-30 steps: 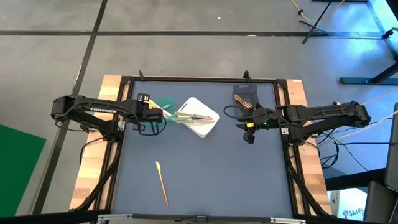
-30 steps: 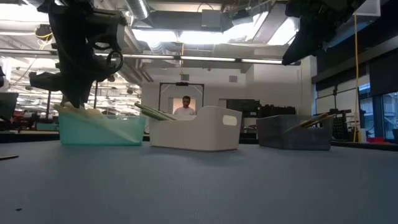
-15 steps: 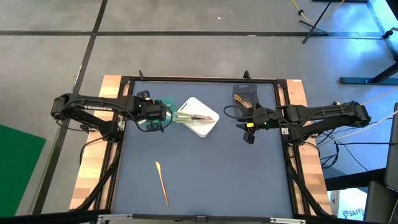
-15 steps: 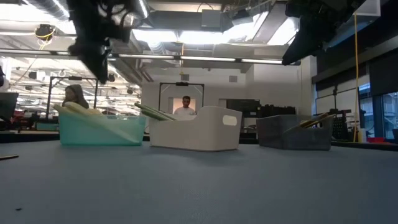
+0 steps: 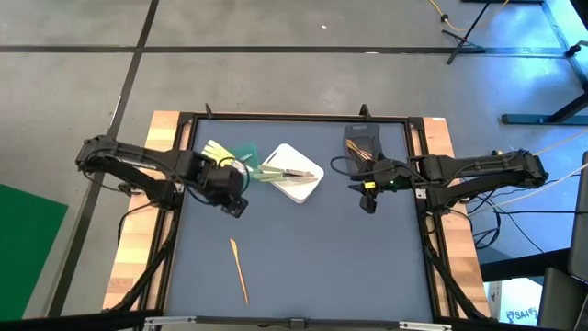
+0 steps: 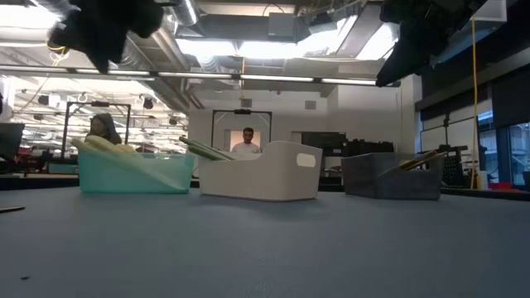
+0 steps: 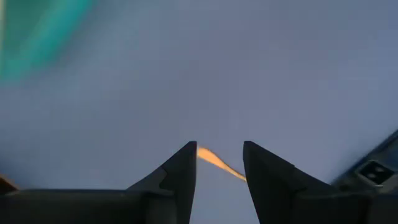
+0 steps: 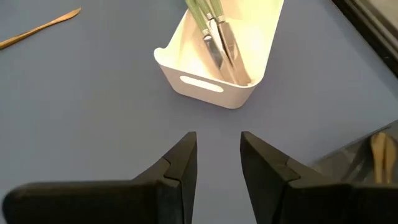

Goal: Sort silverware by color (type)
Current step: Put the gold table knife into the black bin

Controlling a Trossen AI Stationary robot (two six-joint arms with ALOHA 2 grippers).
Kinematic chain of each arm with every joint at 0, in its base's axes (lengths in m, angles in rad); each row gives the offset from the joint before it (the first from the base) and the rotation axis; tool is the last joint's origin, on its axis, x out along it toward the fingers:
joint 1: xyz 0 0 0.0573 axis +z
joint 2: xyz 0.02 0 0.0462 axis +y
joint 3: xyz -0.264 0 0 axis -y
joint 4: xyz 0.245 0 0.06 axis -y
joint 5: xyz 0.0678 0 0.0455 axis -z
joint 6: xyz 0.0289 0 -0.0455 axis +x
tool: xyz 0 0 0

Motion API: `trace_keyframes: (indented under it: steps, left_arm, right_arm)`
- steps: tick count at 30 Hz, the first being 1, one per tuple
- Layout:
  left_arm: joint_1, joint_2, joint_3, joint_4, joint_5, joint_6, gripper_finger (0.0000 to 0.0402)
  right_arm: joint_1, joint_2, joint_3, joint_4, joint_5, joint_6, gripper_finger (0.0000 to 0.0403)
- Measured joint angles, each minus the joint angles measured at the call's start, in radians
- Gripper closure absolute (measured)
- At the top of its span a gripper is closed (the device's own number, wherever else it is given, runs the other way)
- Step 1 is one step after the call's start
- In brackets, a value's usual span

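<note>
Pincers, left (image 5: 236,209) and right (image 5: 367,204), both gape empty; one orange-brown utensil (image 5: 239,269) lies loose.

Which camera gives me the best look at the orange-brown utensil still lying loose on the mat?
The high view: the orange-brown utensil shows whole, alone on the mat near the front. The left wrist view catches only part of it between the left gripper's open fingers; the right wrist view shows it cut off by the picture's edge; the low view shows nothing sure.

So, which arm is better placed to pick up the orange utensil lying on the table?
Left. The left gripper is open, closer to the orange utensil and faces it; the right gripper waits across the table.
</note>
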Motion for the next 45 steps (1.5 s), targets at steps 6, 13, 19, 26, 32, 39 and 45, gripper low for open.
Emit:
trace_keyframes:
  steps: [6, 13, 19, 26, 32, 39, 45]
  left_arm:
    - [-0.147, 0.003, 0.0, 0.002, 0.0, -0.316, 0.0276]
    - [-0.327, 0.067, 0.0, 0.046, -0.02, -0.687, 0.0276]
    - [-0.446, 0.184, 0.0, 0.195, -0.02, -0.881, 0.0276]
    - [-0.527, 0.36, 0.0, 0.385, 0.005, -1.008, 0.0276]
    - [-0.55, 0.478, 0.0, 0.501, 0.053, -1.057, 0.0276]
    - [-0.55, 0.553, 0.0, 0.568, 0.058, -1.057, 0.0276]
    - [-0.55, 0.591, 0.0, 0.575, 0.059, -1.06, 0.0276]
  right_arm:
    - [0.0, 0.0, 0.0, 0.0, -0.055, 0.0, 0.0292]
    - [0.0, 0.0, 0.0, -0.004, -0.073, 0.0, 0.0292]
    - [0.0, 0.0, 0.0, -0.008, -0.074, 0.0, 0.0292]
    - [0.0, 0.0, 0.0, -0.008, -0.074, 0.0, 0.0292]
    - [0.0, 0.0, 0.0, -0.008, -0.074, 0.0, 0.0292]
    - [0.0, 0.0, 0.0, -0.008, -0.073, 0.0, 0.0292]
    - [0.0, 0.0, 0.0, -0.008, -0.073, 0.0, 0.0292]
